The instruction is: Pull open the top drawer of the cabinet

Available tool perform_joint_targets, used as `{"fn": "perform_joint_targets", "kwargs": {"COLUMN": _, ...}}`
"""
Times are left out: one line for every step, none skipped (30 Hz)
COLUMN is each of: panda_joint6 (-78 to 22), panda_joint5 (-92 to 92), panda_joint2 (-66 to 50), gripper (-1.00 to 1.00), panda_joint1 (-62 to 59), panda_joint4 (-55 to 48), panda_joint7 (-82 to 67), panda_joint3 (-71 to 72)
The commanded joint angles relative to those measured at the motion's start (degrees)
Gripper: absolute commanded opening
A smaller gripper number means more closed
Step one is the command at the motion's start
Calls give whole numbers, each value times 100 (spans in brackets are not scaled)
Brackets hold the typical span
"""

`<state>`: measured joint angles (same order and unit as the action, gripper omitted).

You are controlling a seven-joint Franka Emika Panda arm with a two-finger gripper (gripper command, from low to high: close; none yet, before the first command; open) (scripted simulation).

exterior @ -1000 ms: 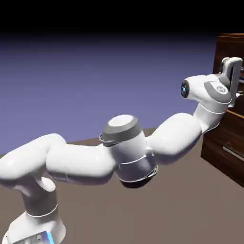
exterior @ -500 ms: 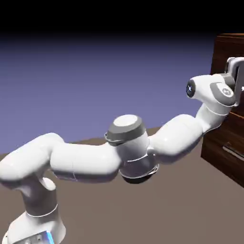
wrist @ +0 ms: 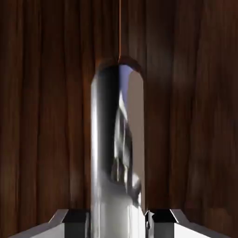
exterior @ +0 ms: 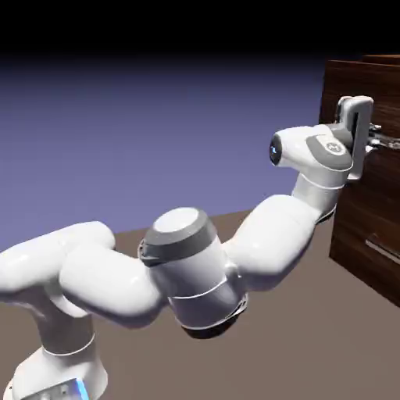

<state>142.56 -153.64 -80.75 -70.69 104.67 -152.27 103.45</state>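
The cabinet (exterior: 367,234) stands at the exterior view's right edge, dark brown and glossy. Its top drawer (exterior: 344,86) stands out a little toward the left, past the drawer front below it. My gripper (exterior: 373,134) is at the drawer's silver bar handle (exterior: 384,142). In the hand view the handle (wrist: 116,153) runs as a wide shiny bar up from between my two grey fingertips (wrist: 74,217), and both tips press against its sides. My gripper (wrist: 117,218) is shut on it, and the wood of the drawer front (wrist: 42,116) fills the rest of that view.
A lower drawer with its own silver bar handle (exterior: 383,250) sits flush in the cabinet below my hand. My arm's elbow (exterior: 183,234) hangs low over the brown table (exterior: 312,344).
My hand has moved toward the exterior view's left with the handle in it. The top drawer front has come out of the cabinet with it. The elbow has dropped and swung left.
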Motion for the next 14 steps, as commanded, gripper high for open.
{"fn": "perform_joint_targets", "kwargs": {"panda_joint6": -65, "panda_joint5": 15, "panda_joint2": -3, "gripper": -100, "panda_joint1": -146, "panda_joint4": 208, "panda_joint7": 30, "panda_joint3": 39}}
{"fn": "perform_joint_targets", "kwargs": {"panda_joint6": -126, "panda_joint5": 23, "panda_joint2": -6, "gripper": -100, "panda_joint1": -294, "panda_joint4": 416, "panda_joint7": 67, "panda_joint3": 81}}
{"fn": "perform_joint_targets", "kwargs": {"panda_joint6": -187, "panda_joint5": 33, "panda_joint2": -10, "gripper": -100, "panda_joint1": -443, "panda_joint4": 623, "panda_joint7": 102, "panda_joint3": 124}}
{"fn": "perform_joint_targets", "kwargs": {"panda_joint6": -245, "panda_joint5": 46, "panda_joint2": -16, "gripper": -100, "panda_joint1": -595, "panda_joint4": 831, "panda_joint7": 135, "panda_joint3": 170}}
{"fn": "perform_joint_targets", "kwargs": {"panda_joint6": -302, "panda_joint5": 62, "panda_joint2": -23, "gripper": -100, "panda_joint1": -748, "panda_joint4": 1039, "panda_joint7": 166, "panda_joint3": 217}}
{"fn": "perform_joint_targets", "kwargs": {"panda_joint6": -357, "panda_joint5": 81, "panda_joint2": -31, "gripper": -100, "panda_joint1": -903, "panda_joint4": 1246, "panda_joint7": 196, "panda_joint3": 267}}
{"fn": "perform_joint_targets", "kwargs": {"panda_joint6": -410, "panda_joint5": 104, "panda_joint2": -41, "gripper": -100, "panda_joint1": -1060, "panda_joint4": 1454, "panda_joint7": 224, "panda_joint3": 319}}
{"fn": "perform_joint_targets", "kwargs": {"panda_joint6": -461, "panda_joint5": 129, "panda_joint2": -53, "gripper": -100, "panda_joint1": -1220, "panda_joint4": 1661, "panda_joint7": 249, "panda_joint3": 373}}
{"fn": "perform_joint_targets", "kwargs": {"panda_joint6": -510, "panda_joint5": 158, "panda_joint2": -67, "gripper": -100, "panda_joint1": -1382, "panda_joint4": 1869, "panda_joint7": 273, "panda_joint3": 429}}
{"fn": "perform_joint_targets", "kwargs": {"panda_joint6": -556, "panda_joint5": 191, "panda_joint2": -83, "gripper": -100, "panda_joint1": -1547, "panda_joint4": 2077, "panda_joint7": 294, "panda_joint3": 489}}
{"fn": "perform_joint_targets", "kwargs": {"panda_joint6": -576, "panda_joint5": 207, "panda_joint2": -91, "gripper": -100, "panda_joint1": -1620, "panda_joint4": 2168, "panda_joint7": 303, "panda_joint3": 515}}
{"fn": "perform_joint_targets", "kwargs": {"panda_joint6": -576, "panda_joint5": 207, "panda_joint2": -91, "gripper": 100, "panda_joint1": -1620, "panda_joint4": 2168, "panda_joint7": 303, "panda_joint3": 515}}
{"fn": "perform_joint_targets", "kwargs": {"panda_joint6": -576, "panda_joint5": 207, "panda_joint2": -91, "gripper": 100, "panda_joint1": -1620, "panda_joint4": 2168, "panda_joint7": 303, "panda_joint3": 515}}
{"fn": "perform_joint_targets", "kwargs": {"panda_joint6": -611, "panda_joint5": 253, "panda_joint2": -113, "gripper": 100, "panda_joint1": -1796, "panda_joint4": 2375, "panda_joint7": 320, "panda_joint3": 583}}
